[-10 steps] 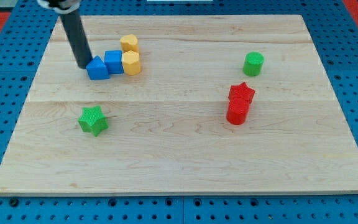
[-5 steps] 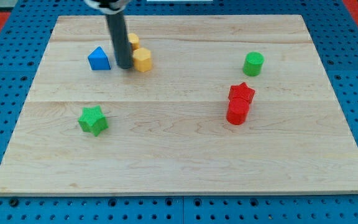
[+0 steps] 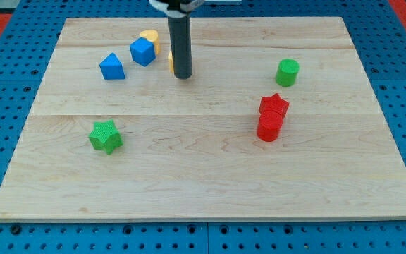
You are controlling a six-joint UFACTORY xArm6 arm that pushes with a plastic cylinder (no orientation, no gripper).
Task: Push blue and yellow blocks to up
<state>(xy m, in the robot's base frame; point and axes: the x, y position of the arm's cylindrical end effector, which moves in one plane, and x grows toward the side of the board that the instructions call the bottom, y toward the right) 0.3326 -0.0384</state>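
My tip (image 3: pixel 182 75) rests on the board right of the blue and yellow blocks, touching a yellow block (image 3: pixel 170 61) that the rod mostly hides. A blue cube (image 3: pixel 142 51) sits tilted at the upper left, with another yellow block (image 3: pixel 151 37) partly hidden just behind it. A blue triangular block (image 3: pixel 111 67) lies apart to the left of the cube.
A green star block (image 3: pixel 105 135) lies at the lower left. A green cylinder (image 3: pixel 287 72) stands at the right. A red star block (image 3: pixel 273 106) and a red cylinder (image 3: pixel 268 127) touch each other at the right centre. The wooden board (image 3: pixel 203 176) ends at blue pegboard.
My tip has swept from the left of the blue blocks to the right. The blue cube was pushed up and turned; one yellow block moved right with the rod.
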